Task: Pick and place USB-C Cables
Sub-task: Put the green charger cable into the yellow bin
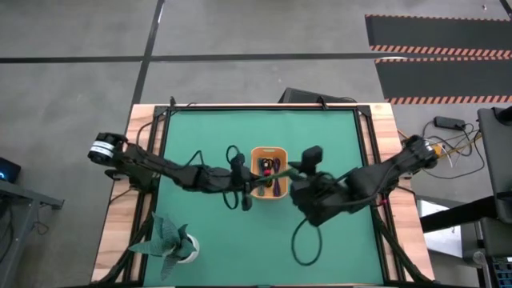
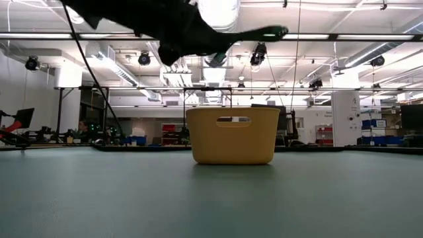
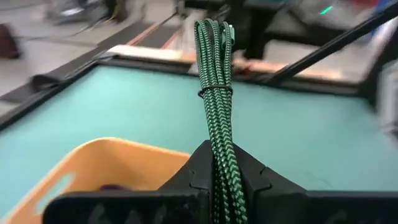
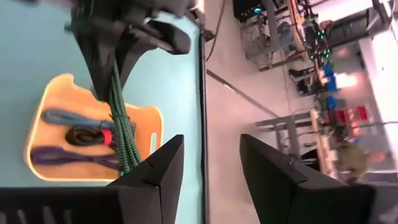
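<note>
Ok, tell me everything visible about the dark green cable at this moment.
The dark green cable is a braided green-and-black bundle, folded into several parallel strands and cinched by a thin wrap near one end. The left gripper is shut on it, and it hangs above the orange tray, clear of the table. Light blue, red-and-black and purple cables already lie in that tray. The right gripper, open, sits close by without touching it.

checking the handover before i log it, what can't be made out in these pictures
- Low view: what lies inside the orange tray is hidden by its own wall.
- High view: the left gripper sits over part of the tray.
- Left wrist view: the green cable's lower end is hidden between the fingers.
- Right wrist view: the right gripper is open, but the tray's near edge is cut off behind its fingers.
</note>
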